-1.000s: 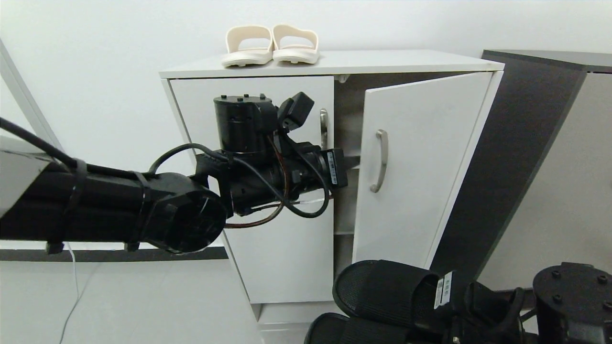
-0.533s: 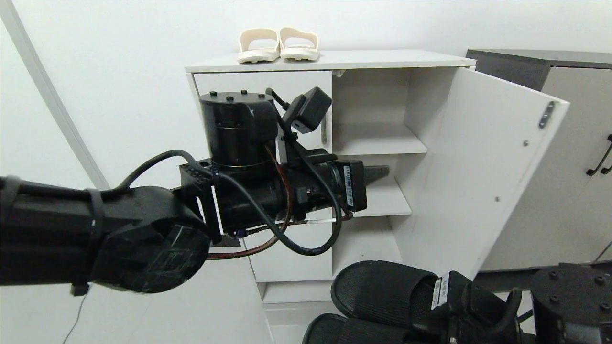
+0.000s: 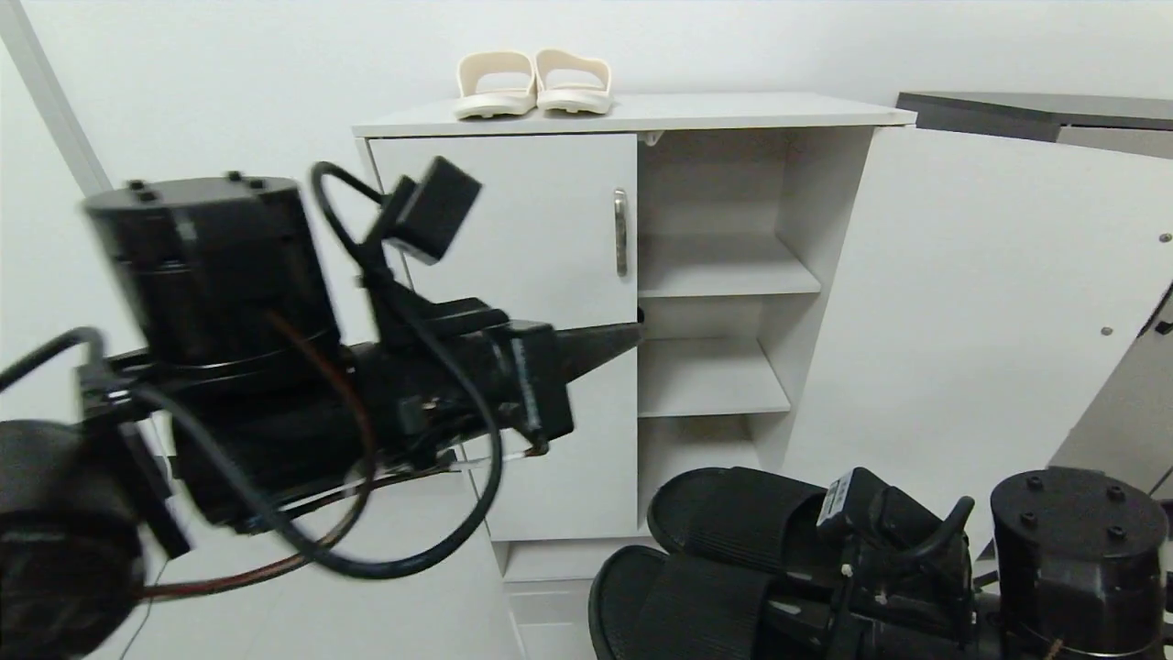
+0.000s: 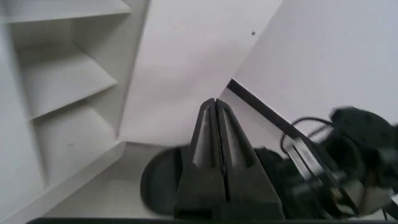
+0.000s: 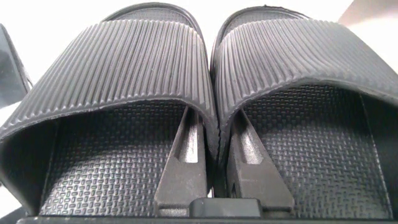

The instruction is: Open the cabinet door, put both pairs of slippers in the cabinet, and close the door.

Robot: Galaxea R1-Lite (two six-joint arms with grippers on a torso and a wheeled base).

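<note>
Black slippers [image 3: 724,541] are pinched together at their inner walls by the right gripper [image 5: 216,134], low before the open cabinet [image 3: 733,110]; toes seemingly pointed at its shelves [image 3: 710,376]. Left gripper [image 4: 216,143]: jaws pressed together, empty.

A dark grey cupboard [image 3: 1026,108] stands by the white wall [image 3: 229,73]; a pale grey strip [image 3: 50,101] slants across the wall's left edge.

Matte black arms: the left arm [image 3: 275,431] has a squat cylindrical housing [image 3: 206,266] with small screws in its flat cap, looping black cables [image 3: 394,570], one reddish-brown wire [image 3: 197,584], a boxy wrist camera [image 3: 431,211], and the left gripper [image 3: 628,336] of tapered wedge fingers; the right arm [image 3: 916,587] bears a similar screw-topped cylinder [image 3: 1072,532]
</note>
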